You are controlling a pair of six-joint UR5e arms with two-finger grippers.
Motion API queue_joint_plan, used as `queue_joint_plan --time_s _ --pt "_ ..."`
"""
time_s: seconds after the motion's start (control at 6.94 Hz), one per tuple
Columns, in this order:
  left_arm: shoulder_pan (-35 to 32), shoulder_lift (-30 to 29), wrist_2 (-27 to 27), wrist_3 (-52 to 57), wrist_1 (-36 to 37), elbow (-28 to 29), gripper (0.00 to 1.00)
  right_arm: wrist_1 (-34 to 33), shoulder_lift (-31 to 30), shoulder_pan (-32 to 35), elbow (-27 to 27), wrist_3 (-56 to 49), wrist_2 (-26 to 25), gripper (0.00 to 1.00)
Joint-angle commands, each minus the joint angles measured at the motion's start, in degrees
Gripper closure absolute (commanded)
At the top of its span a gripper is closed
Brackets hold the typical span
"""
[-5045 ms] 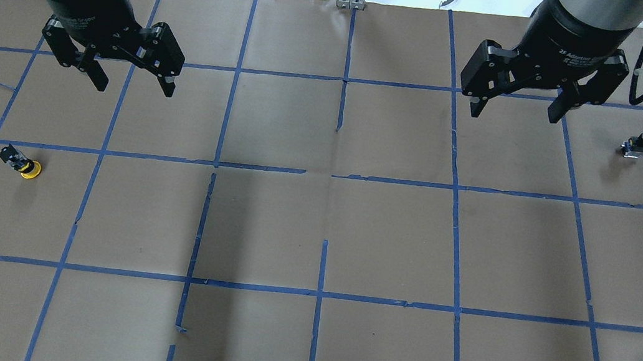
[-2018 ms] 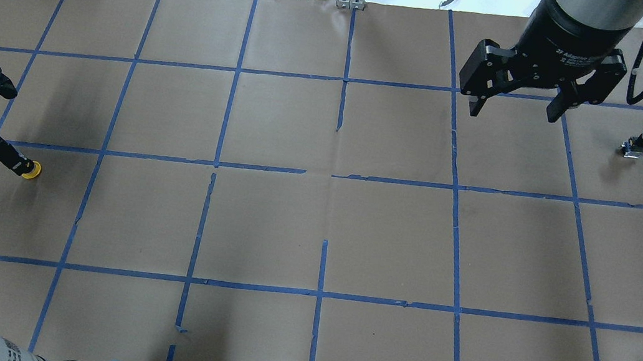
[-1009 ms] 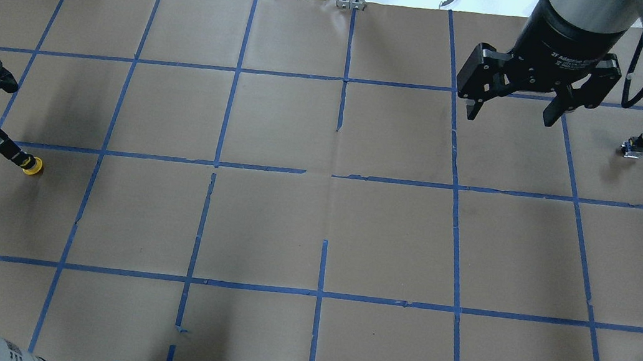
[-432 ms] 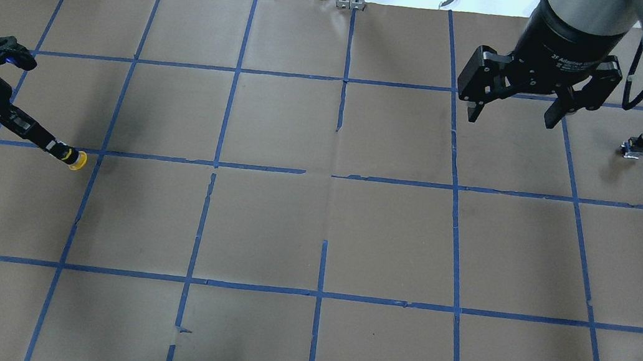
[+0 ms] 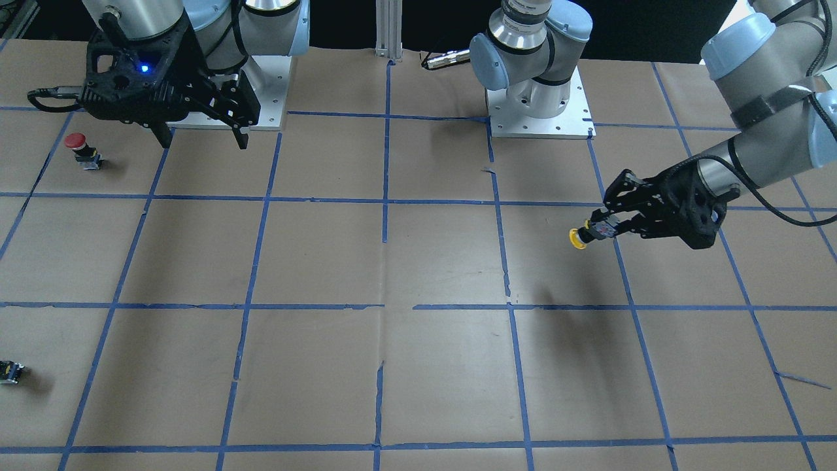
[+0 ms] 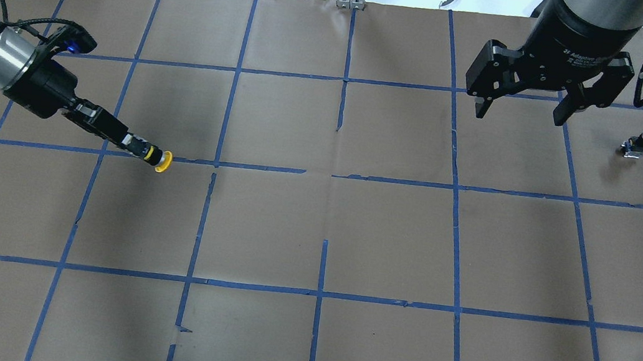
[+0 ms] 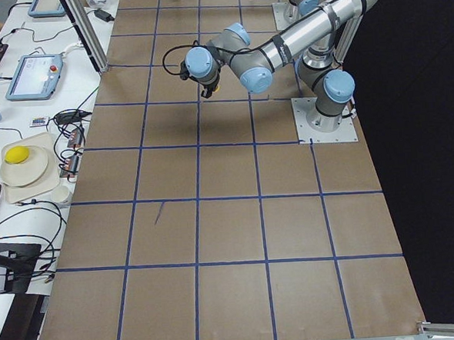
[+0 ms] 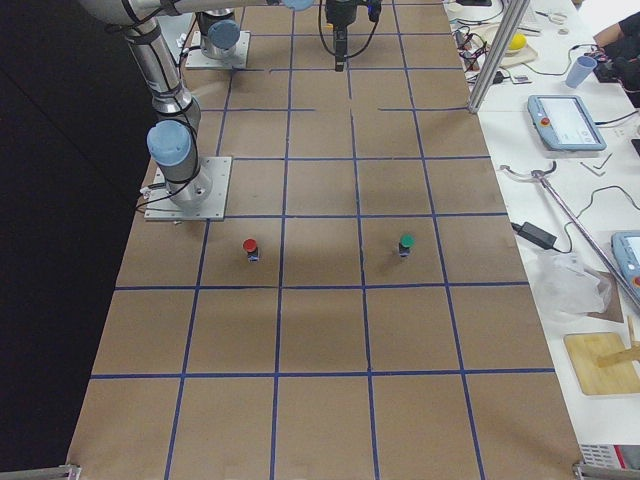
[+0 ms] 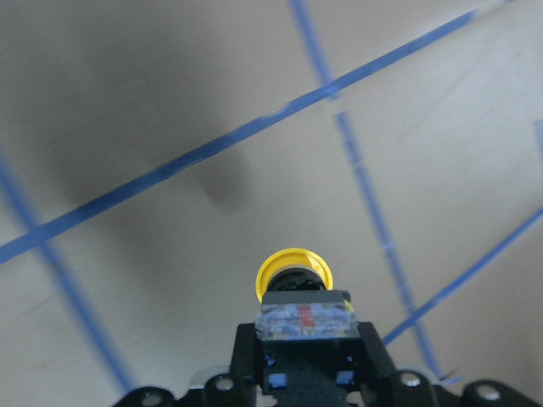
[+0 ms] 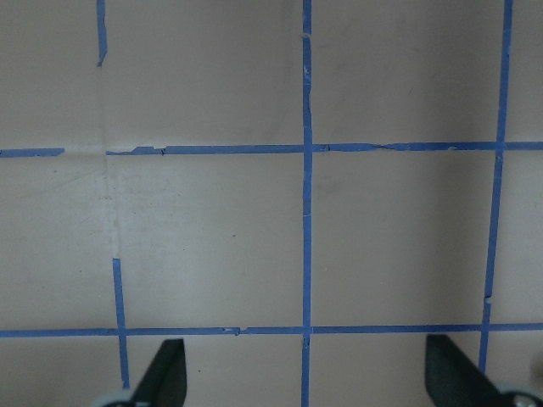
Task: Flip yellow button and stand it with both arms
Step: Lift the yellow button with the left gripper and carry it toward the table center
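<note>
Because the left gripper (image 6: 140,149) clamps its fingers on the yellow button (image 6: 161,159) — cap sideways — the right gripper (image 6: 519,115), fingers apart, should meet that cap squarely.

The yellow button (image 6: 162,160) lies sideways in midair, its body pinched in the left claw (image 6: 138,148).

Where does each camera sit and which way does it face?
Front-facing: across the table, facing the robot; left gripper holding the round yellow-capped push-button, right gripper open.
Overhead: behind the robot, looking forward and down; both grippers.
Exterior left: table's left end, looking along it; arms at top right.
Exterior right: table's right end; arms at top left.
Left wrist: past its fingers at the button.
Right wrist: down at taped paper; fingertips only.
Shared: front-facing and overhead both show the held button, mirrored.
</note>
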Motion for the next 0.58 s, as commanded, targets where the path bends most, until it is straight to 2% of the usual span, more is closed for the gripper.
queue_joint_plan --time_s 0.0,0.14,0.29,0.43 --pt "-1.8 0.9 -17.4 -0.2 -14.6 -0.3 0.77 0.5 -0.7 -6.4 -0.2 0.1 7.1 0.0" --pt "-4.4 1.9 -22.8 -0.3 -17.4 -0.3 0.77 1.1 -0.8 -12.1 -0.1 -0.5 13.8 0.0" --pt "-6.5 2.8 -26.6 -0.3 -19.9 -0.4 0.77 6.3 -0.8 -16.9 0.2 -0.8 23.6 0.0" --pt "-8.0 3.5 -35.0 -0.2 -24.8 -0.7 0.77 11.7 -0.8 -20.1 0.6 -2.3 33.1 0.0"
